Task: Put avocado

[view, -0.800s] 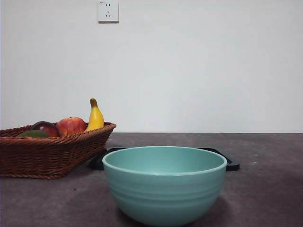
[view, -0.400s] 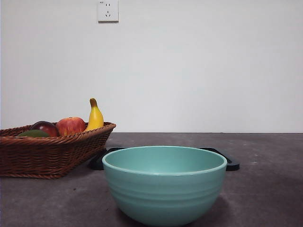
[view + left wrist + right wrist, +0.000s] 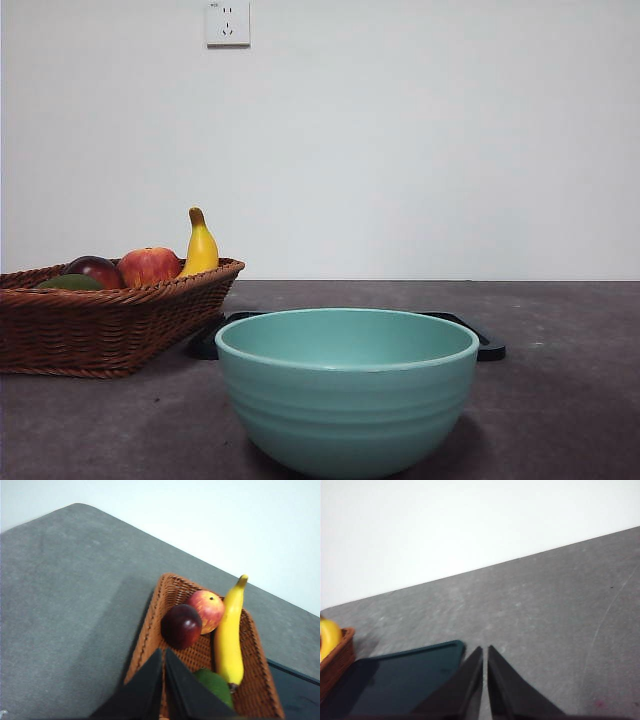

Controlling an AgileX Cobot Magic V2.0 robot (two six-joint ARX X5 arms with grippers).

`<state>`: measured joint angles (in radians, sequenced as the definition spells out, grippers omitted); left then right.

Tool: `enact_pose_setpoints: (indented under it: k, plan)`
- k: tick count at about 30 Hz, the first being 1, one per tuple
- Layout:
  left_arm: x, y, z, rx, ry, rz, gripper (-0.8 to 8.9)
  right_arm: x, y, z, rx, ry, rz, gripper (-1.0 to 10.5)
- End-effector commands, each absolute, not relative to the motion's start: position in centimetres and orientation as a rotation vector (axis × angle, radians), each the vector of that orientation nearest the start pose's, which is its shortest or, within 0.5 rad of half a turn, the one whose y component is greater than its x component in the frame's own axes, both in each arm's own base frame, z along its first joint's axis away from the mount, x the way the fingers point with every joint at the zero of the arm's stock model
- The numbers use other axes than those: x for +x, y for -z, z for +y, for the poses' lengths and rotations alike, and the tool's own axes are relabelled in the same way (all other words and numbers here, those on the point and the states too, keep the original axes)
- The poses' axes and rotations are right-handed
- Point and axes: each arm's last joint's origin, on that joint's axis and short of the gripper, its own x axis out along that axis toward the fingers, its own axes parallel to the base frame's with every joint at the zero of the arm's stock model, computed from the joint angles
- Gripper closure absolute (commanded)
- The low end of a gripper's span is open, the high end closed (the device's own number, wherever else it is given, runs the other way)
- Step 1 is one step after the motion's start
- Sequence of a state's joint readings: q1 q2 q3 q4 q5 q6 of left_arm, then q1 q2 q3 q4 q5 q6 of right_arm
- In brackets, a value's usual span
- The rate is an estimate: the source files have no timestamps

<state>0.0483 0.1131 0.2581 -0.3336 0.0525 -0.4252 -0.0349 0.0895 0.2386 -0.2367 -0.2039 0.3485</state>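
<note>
Hovering short of our wicker basket (image 3: 150, 625), left gripper (image 3: 164, 652) pressed together, empty, avocado (image 3: 214, 685) still ahead, our right gripper (image 3: 485, 650) likewise closed, holding nothing.

basket (image 3: 110, 325): woven wicker | bowl (image 3: 347, 400): glossy glaze | table (image 3: 560, 400): matt

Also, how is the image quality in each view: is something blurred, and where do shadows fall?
Front view: sharp, evenly lit; the bowl casts only a soft shadow at its base. Left wrist view: slightly soft; a broad dark shadow lies on the table beside the basket; the avocado is partly hidden by the left gripper. Right wrist view: mildly blurred; the dark tray shows little detail.
</note>
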Motion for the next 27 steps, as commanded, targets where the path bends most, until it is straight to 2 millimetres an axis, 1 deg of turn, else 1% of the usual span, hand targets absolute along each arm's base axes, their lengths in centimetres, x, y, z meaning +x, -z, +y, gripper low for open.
enact_pose_setpoints:
  k: [1,6,9,17,19,22,24,27]
  plan:
    - [8.7,-23.0,0.2,-0.436,-0.004,0.201,8.04,8.5,-23.4,0.4,0.358,-0.191,0.136,9.4]
    - [9.3,-26.2,-0.2,-0.375,0.134,0.338,8.04,9.0,-27.1,0.8,0.308,-0.324,0.268,9.4]
    - [9.9,-27.7,-0.4,-0.338,0.202,0.430,8.04,9.6,-29.0,1.0,0.279,-0.405,0.366,9.4]
    - [11.2,-30.7,-1.4,-0.290,0.436,0.636,8.04,11.2,-32.9,2.5,0.173,-0.598,0.614,9.4]
    - [11.3,-31.2,-1.6,-0.274,0.475,0.686,8.04,11.5,-33.5,3.1,0.145,-0.646,0.658,9.4]
    - [11.0,-32.2,-2.2,-0.234,0.565,0.786,8.04,11.9,-34.2,4.7,0.080,-0.765,0.740,9.4]
    - [10.6,-32.7,-2.4,-0.219,0.591,0.815,8.04,11.9,-34.1,5.6,0.042,-0.837,0.782,9.4]
    - [10.1,-32.5,-2.6,-0.208,0.610,0.850,8.04,11.7,-33.7,6.7,-0.006,-0.902,0.819,9.4]
